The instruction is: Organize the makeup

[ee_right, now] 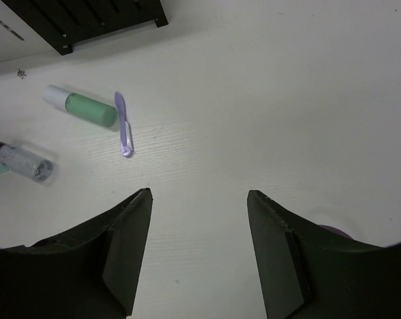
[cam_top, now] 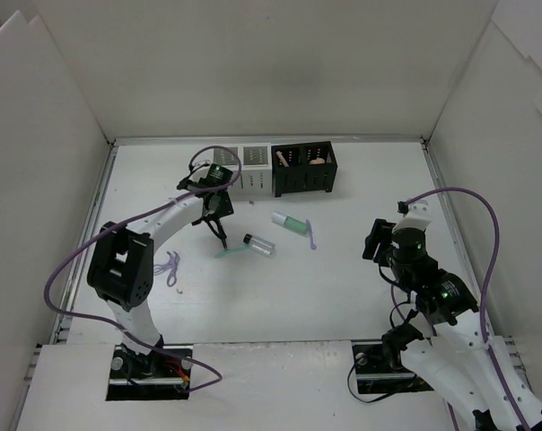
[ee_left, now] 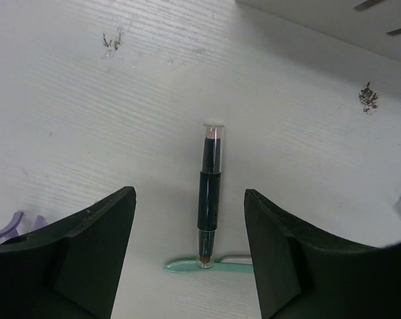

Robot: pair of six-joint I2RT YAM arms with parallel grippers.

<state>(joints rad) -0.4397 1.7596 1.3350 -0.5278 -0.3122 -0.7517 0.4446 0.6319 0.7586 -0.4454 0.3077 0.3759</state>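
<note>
My left gripper (cam_top: 219, 219) is open and low over a thin black stick (cam_top: 222, 238) lying on the table. In the left wrist view the stick (ee_left: 209, 193) lies between the open fingers (ee_left: 94, 252), untouched, with its near end on a mint stick (ee_left: 187, 266). A clear vial with a black cap (cam_top: 259, 244), a mint-green tube (cam_top: 291, 222) and a purple stick (cam_top: 312, 238) lie mid-table. My right gripper (cam_top: 376, 241) is open and empty to their right. Its wrist view shows the gripper (ee_right: 199, 194), tube (ee_right: 87, 108), purple stick (ee_right: 123, 126) and vial (ee_right: 24, 161).
A white slotted box (cam_top: 251, 169) and a black slotted box (cam_top: 303, 171) stand side by side at the back; a peach sponge (cam_top: 319, 161) sits in the black one. A small purple item (cam_top: 170, 268) lies just right of the left arm's elbow. White walls enclose the table.
</note>
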